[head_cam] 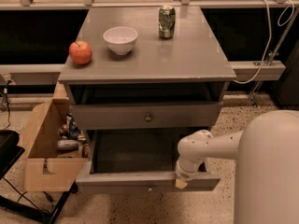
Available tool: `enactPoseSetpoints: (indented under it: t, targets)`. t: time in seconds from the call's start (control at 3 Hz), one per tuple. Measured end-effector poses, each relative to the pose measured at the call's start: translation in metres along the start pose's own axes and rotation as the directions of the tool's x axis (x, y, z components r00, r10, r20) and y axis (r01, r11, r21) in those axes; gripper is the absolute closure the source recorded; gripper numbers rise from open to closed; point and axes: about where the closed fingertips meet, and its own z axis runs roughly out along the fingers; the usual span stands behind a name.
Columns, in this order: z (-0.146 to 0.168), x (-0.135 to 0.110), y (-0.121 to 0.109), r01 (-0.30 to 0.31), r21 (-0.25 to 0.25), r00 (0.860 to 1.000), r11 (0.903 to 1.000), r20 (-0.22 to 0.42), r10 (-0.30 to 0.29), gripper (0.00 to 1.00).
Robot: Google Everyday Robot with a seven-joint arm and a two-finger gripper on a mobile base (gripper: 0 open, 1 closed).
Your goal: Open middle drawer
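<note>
Tool [181, 183] at front of open middle drawer [121, 181]

The worktop [187, 55] and middle drawer [117, 183] look like grey-painted wood, faintly glossy. The smooth plastic end effector [181, 182] sits on that drawer's front.

No lettering, brand name or number can be read anywhere in the scene. The green drink can [167, 21], standing at the far side of the cabinet top, carries a label whose words cannot be made out, and the cardboard box [44, 171] on the floor to the left shows no legible print. The robot's gripper [181, 183] sits at the near front edge of the pulled-out middle drawer [117, 182], right of its knob
</note>
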Motion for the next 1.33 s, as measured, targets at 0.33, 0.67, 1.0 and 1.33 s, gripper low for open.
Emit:
enactPoseSetpoints:
  t: [0.33, 0.67, 1.0, 1.33]
  targets:
    - [-0.0001, 0.0000, 0.0000, 0.000, 0.000, 1.000, 1.0000, 0.000, 0.000, 0.53]
    - [-0.0001, 0.0000, 0.0000, 0.000, 0.000, 1.000, 1.0000, 0.000, 0.000, 0.21]
    - [0.0000, 0.0000, 0.0001, 0.000, 0.000, 1.000, 1.0000, 0.000, 0.000, 0.01]
    - [0.0003, 0.0001, 0.0003, 0.000, -0.001, 1.000, 1.0000, 0.000, 0.000, 0.00]
